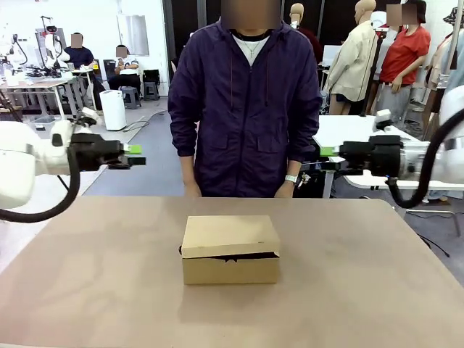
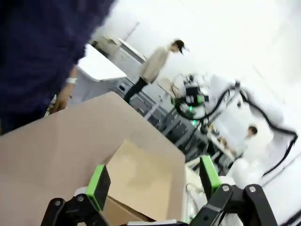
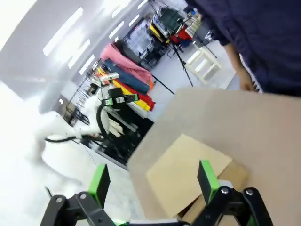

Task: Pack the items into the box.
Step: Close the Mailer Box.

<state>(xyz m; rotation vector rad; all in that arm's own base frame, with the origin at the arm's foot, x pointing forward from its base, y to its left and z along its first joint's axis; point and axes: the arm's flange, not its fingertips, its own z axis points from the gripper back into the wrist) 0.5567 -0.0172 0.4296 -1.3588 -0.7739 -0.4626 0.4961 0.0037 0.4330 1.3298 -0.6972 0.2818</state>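
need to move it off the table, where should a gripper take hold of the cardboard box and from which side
Probably across the two short end walls of the box, coming straight down from above. The lid lies nearly shut and flat, only slightly ajar along the front edge, so gripping the ends avoids prying it open. Both the left gripper and right gripper are open, away from it.

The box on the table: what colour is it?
Plain brown cardboard box, clearest in the front view.
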